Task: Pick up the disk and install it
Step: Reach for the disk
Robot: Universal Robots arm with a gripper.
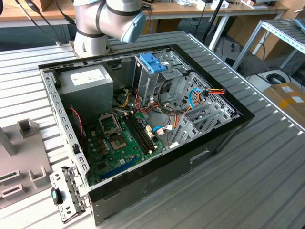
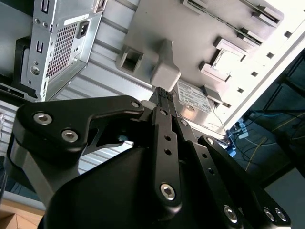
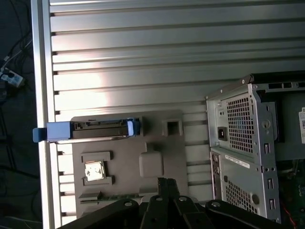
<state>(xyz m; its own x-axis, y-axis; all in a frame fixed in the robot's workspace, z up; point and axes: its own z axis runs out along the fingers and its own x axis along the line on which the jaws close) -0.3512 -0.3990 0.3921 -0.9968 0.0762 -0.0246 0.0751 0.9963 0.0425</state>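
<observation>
A ribbed aluminium workshop table [image 1: 267,181] bears an open black computer case [image 1: 157,176] mid-frame and a grey plastic tray [image 1: 14,167] lower left. The dark, blue-framed disk [image 3: 86,130] sits in the tray's slot by the table edge. The black gripper [image 3: 166,182] has its jaws together, empty.

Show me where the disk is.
In the first wrist view, the disk sits at one end of the grey tray on the table, apart from the computer case.

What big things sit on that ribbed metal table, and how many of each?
robot arm: 1
open computer case: 1
grey parts tray: 1
disk in its blue frame, on the tray: 1
Total: 4
</observation>
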